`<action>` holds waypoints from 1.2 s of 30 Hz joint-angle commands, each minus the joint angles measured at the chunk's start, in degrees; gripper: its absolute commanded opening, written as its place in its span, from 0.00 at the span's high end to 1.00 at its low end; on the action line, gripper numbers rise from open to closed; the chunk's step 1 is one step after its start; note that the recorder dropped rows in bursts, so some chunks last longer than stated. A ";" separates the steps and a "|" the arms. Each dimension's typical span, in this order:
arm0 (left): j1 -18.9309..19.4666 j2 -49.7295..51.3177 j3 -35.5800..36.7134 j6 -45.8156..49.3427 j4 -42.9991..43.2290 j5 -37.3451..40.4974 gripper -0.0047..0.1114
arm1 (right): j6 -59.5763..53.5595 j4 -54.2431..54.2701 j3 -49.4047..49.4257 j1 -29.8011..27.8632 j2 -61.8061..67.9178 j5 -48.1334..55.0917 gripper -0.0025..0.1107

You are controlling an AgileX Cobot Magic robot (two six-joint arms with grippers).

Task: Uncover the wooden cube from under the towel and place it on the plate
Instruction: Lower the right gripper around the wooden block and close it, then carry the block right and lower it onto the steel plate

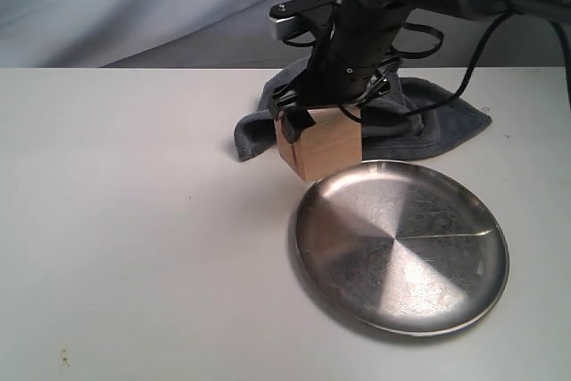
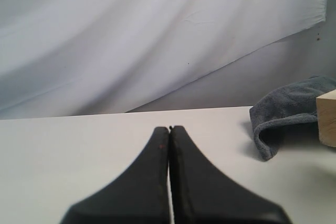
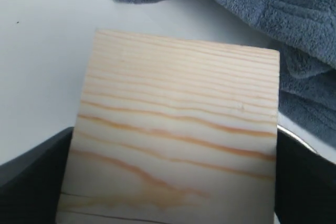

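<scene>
Right jaws clamp the wooden cube by opposite faces at eleven o'clock of the plate — poised, it seems, for transfer. The towel lies bunched at twelve o'clock, off the cube. Left jaws, pressed together on nothing, idle above the bench.

Exterior view angled down across the white table, left wrist view low and level along the pressed-together left fingers, fluffy grey-blue towel well beyond their tips, right wrist view tight over the pale grained wooden cube between the right fingers, cube and towel shared by all three.
</scene>
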 commanded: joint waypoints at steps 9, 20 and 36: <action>0.12 -0.24 0.25 -0.14 -0.14 -0.62 0.96 | 0.19 0.60 7.43 -0.07 -7.89 3.91 0.49; 0.12 -0.24 0.25 -0.14 -0.14 -0.62 0.96 | 0.82 0.60 29.18 -0.07 -19.77 -9.65 0.49; 0.12 -0.24 0.25 -0.14 -0.14 -0.62 0.96 | 2.10 1.91 49.34 -0.07 -24.12 -32.56 0.49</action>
